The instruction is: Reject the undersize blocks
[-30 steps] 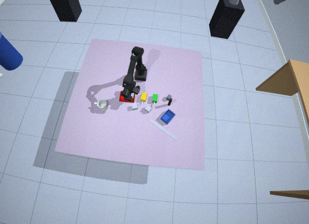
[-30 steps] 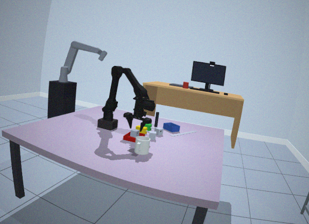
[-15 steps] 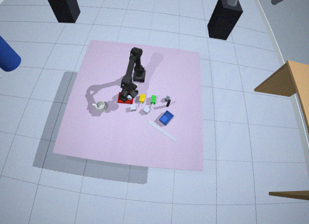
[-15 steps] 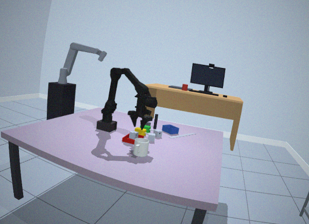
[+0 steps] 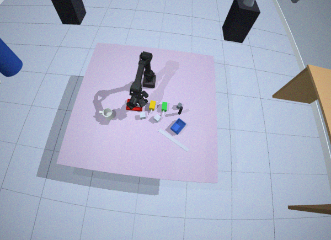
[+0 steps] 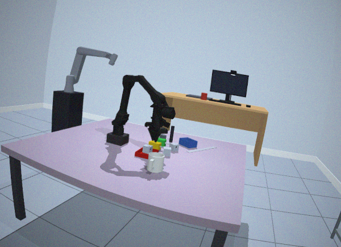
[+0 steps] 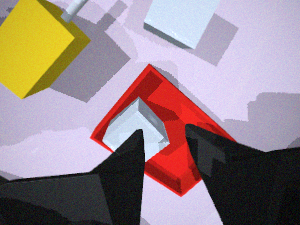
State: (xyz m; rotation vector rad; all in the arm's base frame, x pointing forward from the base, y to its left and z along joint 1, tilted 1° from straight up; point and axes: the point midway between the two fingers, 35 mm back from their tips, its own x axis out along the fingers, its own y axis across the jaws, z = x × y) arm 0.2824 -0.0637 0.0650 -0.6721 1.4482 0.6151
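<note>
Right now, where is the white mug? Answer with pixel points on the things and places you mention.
In the exterior view, the white mug (image 5: 107, 112) (image 6: 156, 162) stands on the pink table (image 5: 124, 152) (image 6: 199, 184), in front of the red tray (image 5: 134, 108) (image 6: 139, 153); in the top view, it's left of that tray.

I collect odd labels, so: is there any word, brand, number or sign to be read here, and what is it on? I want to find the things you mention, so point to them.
None that can be read.
Yellow block (image 5: 152, 105) (image 6: 154, 145) (image 7: 35, 45): no lettering shows.
Red tray (image 5: 134, 108) (image 6: 140, 153) (image 7: 170, 97): none shows.
Mug (image 5: 107, 113) (image 6: 156, 163): none shows.
White strip (image 5: 174, 140) (image 6: 202, 149): too small to tell.
Screen (image 6: 229, 83): dark, no text shows.
</note>
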